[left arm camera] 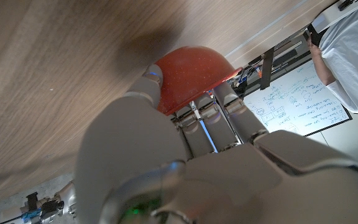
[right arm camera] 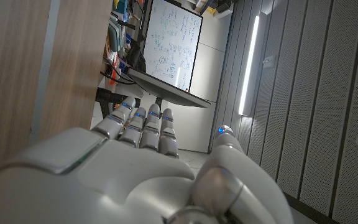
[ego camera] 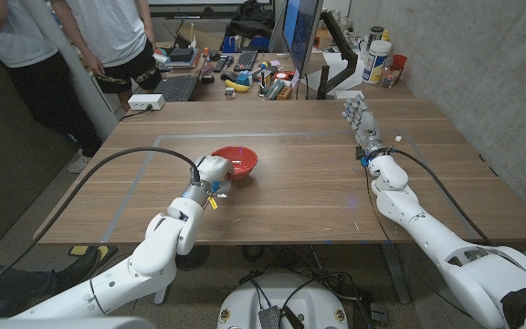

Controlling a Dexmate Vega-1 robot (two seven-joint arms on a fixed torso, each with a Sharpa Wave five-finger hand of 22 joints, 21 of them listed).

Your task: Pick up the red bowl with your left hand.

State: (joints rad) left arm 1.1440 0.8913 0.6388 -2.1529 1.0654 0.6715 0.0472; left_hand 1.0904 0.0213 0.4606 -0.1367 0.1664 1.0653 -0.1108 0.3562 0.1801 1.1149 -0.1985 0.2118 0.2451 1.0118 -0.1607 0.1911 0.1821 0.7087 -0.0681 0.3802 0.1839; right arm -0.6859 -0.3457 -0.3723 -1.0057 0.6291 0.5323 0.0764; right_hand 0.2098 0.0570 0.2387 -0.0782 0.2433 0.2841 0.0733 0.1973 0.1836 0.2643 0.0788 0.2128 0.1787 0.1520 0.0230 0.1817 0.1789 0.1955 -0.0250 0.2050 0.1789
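Left hand (ego camera: 212,170) is gripping the round, smooth red bowl (ego camera: 236,161) on the wood-grain table (ego camera: 309,196) w/ taped lines; right hand (ego camera: 358,119) is holding nothing, fingers extended.

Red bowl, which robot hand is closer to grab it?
The left hand. It is already right at the red bowl, with its fingers against the bowl's side in the left wrist view. The right hand stands apart, across the table, fingers open and holding nothing.
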